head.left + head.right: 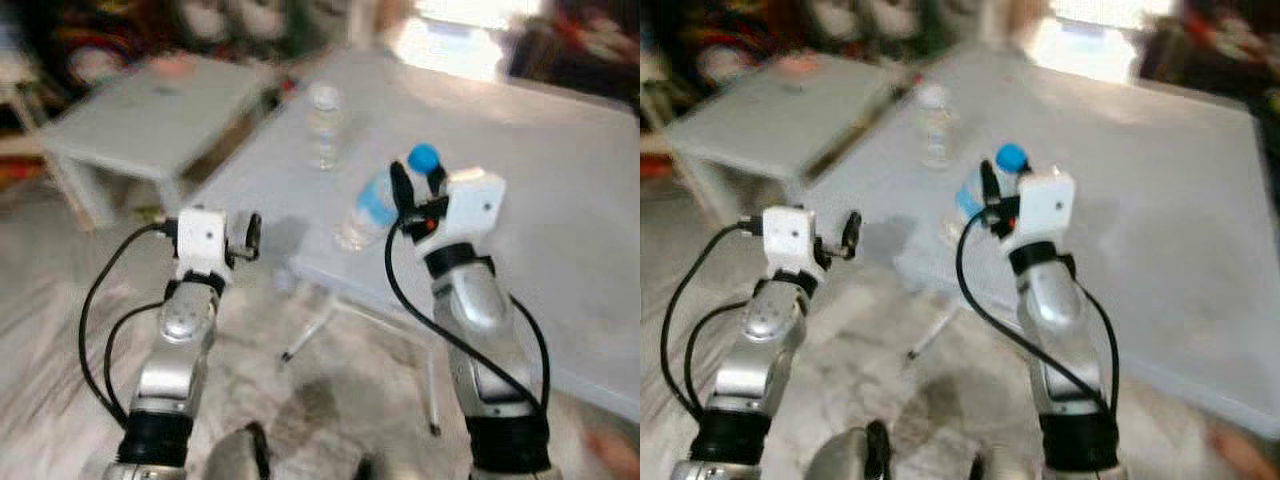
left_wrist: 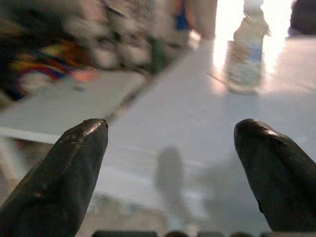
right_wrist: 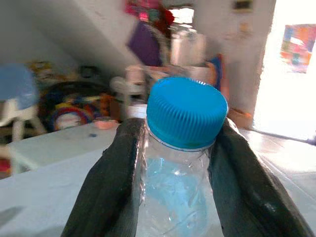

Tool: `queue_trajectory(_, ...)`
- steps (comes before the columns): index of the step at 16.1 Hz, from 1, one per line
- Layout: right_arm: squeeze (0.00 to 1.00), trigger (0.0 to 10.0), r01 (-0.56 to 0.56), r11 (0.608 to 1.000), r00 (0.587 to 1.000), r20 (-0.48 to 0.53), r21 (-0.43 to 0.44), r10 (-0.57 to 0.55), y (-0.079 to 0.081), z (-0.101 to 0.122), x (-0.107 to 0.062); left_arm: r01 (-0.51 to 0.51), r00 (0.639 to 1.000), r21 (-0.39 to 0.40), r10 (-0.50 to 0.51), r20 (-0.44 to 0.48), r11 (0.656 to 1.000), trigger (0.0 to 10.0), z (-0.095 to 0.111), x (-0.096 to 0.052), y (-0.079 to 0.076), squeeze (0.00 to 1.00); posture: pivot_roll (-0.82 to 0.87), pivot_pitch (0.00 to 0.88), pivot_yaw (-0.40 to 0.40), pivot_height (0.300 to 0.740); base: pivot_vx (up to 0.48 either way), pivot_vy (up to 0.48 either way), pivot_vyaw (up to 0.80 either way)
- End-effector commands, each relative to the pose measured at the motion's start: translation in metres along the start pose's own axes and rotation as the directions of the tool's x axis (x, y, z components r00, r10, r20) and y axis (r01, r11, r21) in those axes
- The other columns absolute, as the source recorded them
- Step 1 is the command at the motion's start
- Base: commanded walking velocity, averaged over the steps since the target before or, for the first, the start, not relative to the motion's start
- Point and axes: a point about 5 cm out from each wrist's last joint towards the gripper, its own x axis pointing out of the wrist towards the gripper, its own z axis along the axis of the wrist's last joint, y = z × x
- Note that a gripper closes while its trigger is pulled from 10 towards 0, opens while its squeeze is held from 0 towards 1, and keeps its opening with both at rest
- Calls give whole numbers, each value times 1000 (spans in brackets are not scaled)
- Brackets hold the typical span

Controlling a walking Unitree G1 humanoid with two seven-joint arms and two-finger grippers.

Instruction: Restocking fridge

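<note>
Bottle held: clear plastic water bottle with a bright blue screw cap (image 1: 383, 203), clamped between the two black fingers of the right gripper (image 1: 418, 187), tilted, cap end up and away from the robot, just above the near edge of the pale grey table (image 1: 560, 200).
Left eye view: second clear plastic bottle with a pale cap (image 1: 325, 125) stands upright on the table, well beyond both grippers and between them. The left gripper (image 1: 250, 237) hovers off the table's near corner, above the grey floor (image 1: 330, 400).
Right eye view: same layout; the right arm is nearer the table and already carries its load.
Left wrist view: two black fingers (image 2: 64, 173) spread wide with nothing between them; the standing bottle lies far ahead along the finger line, a little toward one fingertip, long axis upright.
Right wrist view: fingers (image 3: 113, 173) pressed against both sides of the held bottle's neck and shoulder, just under the cap.
Writing: a blue band shows on the held bottle; blur leaves no brand or text readable.
Judgement: the free left arm looks best placed for the standing bottle.
</note>
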Motion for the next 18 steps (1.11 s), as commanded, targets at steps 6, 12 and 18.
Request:
queue_trajectory(6, 0, 10000, 3, 999, 986, -167, 36, 3, -2, -33, -10, -24, 999, 3, 24, -37, 1000, 10000, -14, -5, 1, 0, -70, 7, 18, 740, -286, 0, 0)
queue_trajectory(12, 0, 10000, -25, 998, 981, -191, 58, 36, 3, -41, -14, -40, 997, 4, 40, -60, 999, 10000, -24, -12, 2, 0, -76, 0, 12, 740, -133, 0, 0)
queue_trajectory(18, 0, 10000, -10, 999, 974, -228, 40, 19, -1, -49, -23, -52, 997, 9, 52, -65, 999, 10000, -29, -19, 3, 0, -79, 12, 14, 740, -45, 0, 0)
